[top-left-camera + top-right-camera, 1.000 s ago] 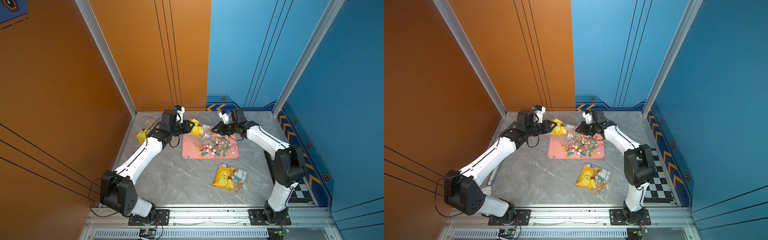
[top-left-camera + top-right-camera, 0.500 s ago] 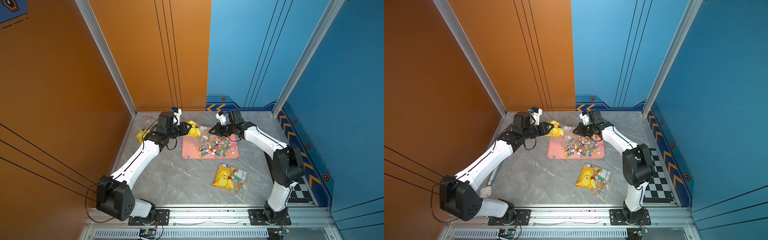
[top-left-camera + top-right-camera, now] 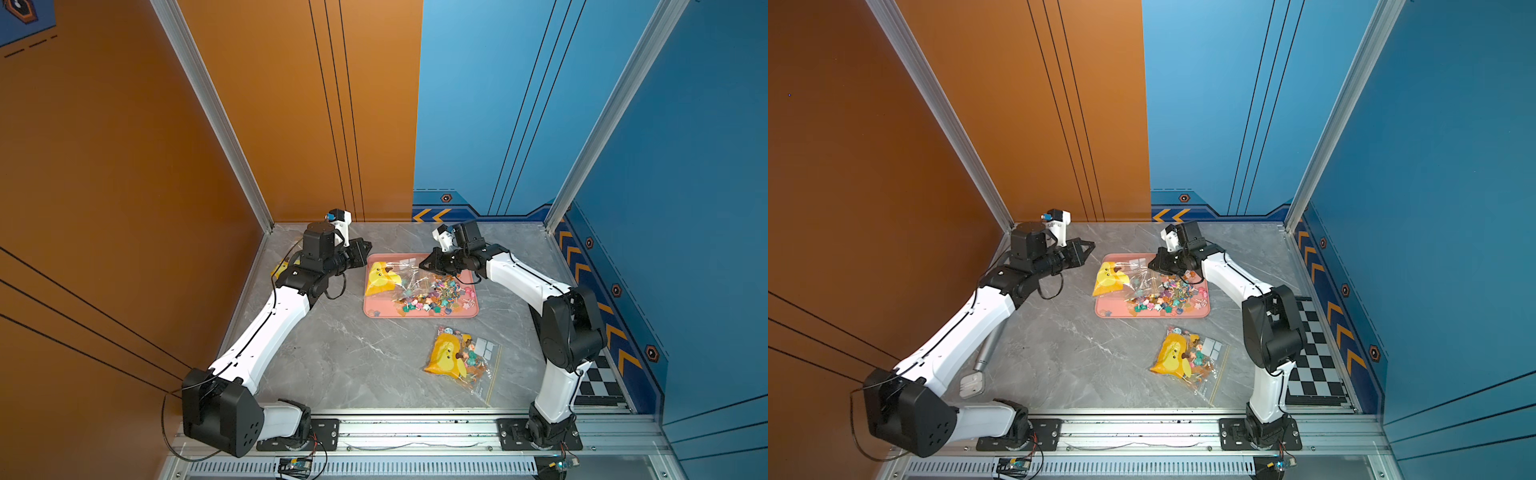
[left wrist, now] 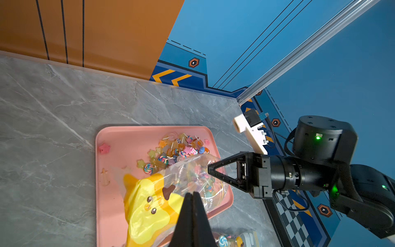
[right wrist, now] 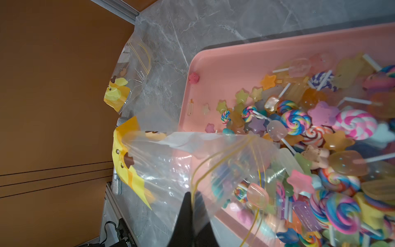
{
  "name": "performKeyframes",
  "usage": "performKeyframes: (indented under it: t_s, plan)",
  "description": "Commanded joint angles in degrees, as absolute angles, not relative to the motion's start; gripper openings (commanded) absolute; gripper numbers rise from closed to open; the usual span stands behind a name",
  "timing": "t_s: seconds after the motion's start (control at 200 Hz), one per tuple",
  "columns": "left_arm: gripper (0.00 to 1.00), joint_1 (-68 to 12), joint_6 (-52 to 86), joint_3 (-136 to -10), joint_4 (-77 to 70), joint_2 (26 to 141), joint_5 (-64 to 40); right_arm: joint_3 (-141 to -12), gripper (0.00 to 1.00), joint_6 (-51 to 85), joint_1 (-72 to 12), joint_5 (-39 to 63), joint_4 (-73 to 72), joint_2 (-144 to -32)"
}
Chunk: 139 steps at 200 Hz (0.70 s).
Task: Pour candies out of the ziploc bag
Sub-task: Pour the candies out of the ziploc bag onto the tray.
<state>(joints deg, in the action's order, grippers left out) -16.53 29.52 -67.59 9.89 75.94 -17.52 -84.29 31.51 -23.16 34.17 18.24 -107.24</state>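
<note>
On ziploc bag point(image 4: 149, 205), unreadable small print point(image 4: 210, 202)

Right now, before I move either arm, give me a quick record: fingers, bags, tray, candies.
left fingers: shut, nothing between them, apart from the bag, by the tray's corner
right fingers: shut on the clear edge of the ziploc bag
ziploc bag: in the air over the pink tray, yellow printed end toward the left arm
candies: heaped on the tray, some under the bag's clear part
second bag: flat on the table, candies inside
third bag: by the orange wall, looks empty
</note>
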Motion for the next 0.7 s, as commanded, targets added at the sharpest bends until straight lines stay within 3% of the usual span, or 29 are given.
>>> performKeyframes:
  t_s: [0.0, 0.691]
  plan:
    - [0.00, -15.9, 28.7, -65.7, 9.4, 75.0, -16.9, -84.0, 0.00, 31.2, -23.5, 32.5, 20.0, -108.1]
    - [0.00, -13.9, 28.9, -62.0, 8.9, 72.3, -17.4, -84.0, 0.00, 31.3, -24.6, 31.9, 20.0, -107.6]
